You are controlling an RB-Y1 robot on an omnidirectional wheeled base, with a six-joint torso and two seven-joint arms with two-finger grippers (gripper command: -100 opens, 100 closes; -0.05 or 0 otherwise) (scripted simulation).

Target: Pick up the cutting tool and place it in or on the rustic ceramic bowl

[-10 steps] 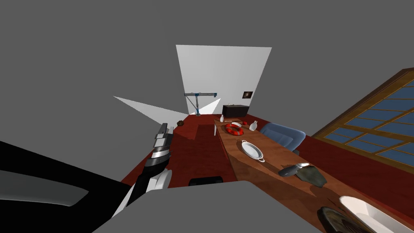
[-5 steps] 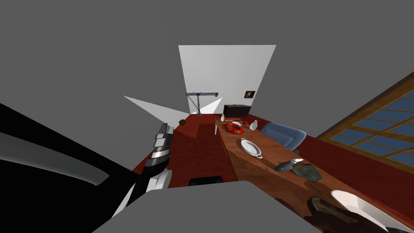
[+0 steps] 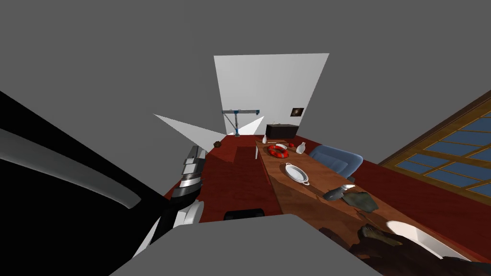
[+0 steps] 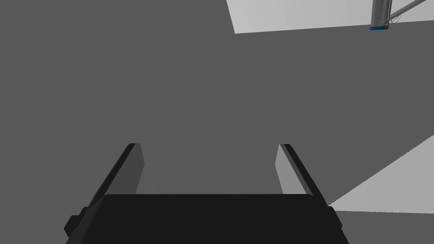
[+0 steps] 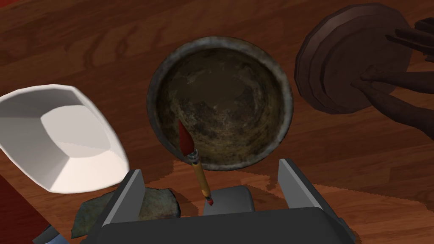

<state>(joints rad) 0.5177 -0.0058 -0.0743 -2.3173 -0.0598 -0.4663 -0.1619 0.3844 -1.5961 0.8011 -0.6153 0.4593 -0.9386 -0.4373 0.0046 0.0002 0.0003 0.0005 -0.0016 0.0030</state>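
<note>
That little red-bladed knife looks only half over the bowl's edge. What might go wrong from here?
1. The knife crosses the rim of the dark bowl, blade inside and handle outside. It may tip or slide out onto the wooden table.
2. The right gripper is open, with a finger on either side of the handle end. Pulling away crookedly might knock the knife, perhaps toward the white dish.

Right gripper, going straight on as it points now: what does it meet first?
Probably the red-bladed tool between the right gripper's open fingers, its tip over the dark bowl's rim; depth is unclear.
</note>
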